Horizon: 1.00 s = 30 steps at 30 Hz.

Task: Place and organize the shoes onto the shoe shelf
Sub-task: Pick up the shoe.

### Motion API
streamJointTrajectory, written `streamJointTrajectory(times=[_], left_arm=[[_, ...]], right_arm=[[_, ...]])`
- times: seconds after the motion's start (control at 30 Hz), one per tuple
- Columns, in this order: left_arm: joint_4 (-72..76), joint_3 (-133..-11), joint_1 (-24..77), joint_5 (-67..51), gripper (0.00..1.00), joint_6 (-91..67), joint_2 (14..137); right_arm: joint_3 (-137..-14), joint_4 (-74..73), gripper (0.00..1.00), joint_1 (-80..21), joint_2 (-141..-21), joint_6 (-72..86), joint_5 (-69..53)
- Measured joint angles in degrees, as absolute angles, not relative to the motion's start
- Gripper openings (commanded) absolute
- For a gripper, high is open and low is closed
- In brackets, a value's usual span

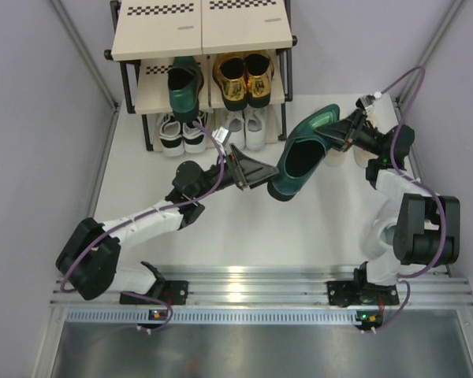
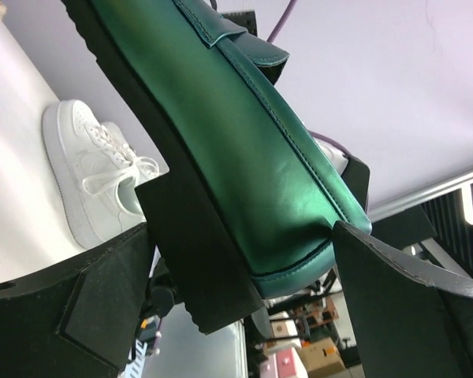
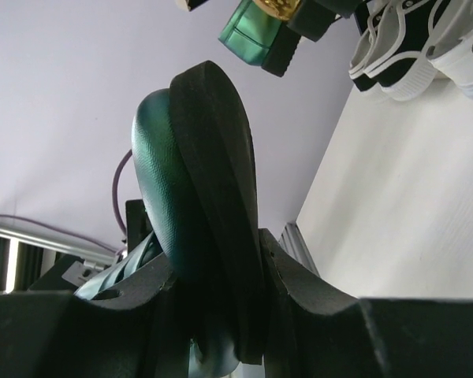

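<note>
The right gripper [image 1: 340, 135] holds one dark green loafer [image 1: 303, 153] in the air over the white table [image 1: 221, 228], a little to the right of the middle and in front of the shoe shelf [image 1: 201, 35]. Its jaws are closed narrow on the toe part, with the sole and the upper pressed between the fingers [image 3: 307, 291]. The long axis of the loafer runs on a diagonal: the toe points far and right, the heel near and left, and the opening faces up. The left gripper [image 1: 266, 168] is at the heel end with its jaws spread wide. The black heel block stands between its two fingers [image 2: 87, 299], and a clear gap shows on each side, so nothing is gripped there. On the middle board of the shelf stands the second green loafer [image 1: 185, 87] at the left and the gold loafers [image 1: 244, 79] at the right – below them are the black-and-white sneakers [image 1: 181, 134] and the white lace-ups [image 1: 246, 126]
</note>
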<state>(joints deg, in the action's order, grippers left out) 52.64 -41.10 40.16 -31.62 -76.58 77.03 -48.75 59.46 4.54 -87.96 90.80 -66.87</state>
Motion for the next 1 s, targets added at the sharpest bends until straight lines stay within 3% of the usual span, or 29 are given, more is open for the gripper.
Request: streamJointTrajectory(times=[0.7,1.0], left_arm=[[50.50,-41.65,48.66,-12.14,0.98,-76.38,77.67],[46.63,-41.82,53.10,1.26,0.86,-76.75,79.05]], right_arm=[[-48.86,62.57,0.00,5.13,-89.03,89.27,-60.45],[-48.80,51.40,0.00,5.02,-88.86,79.68,-56.25]])
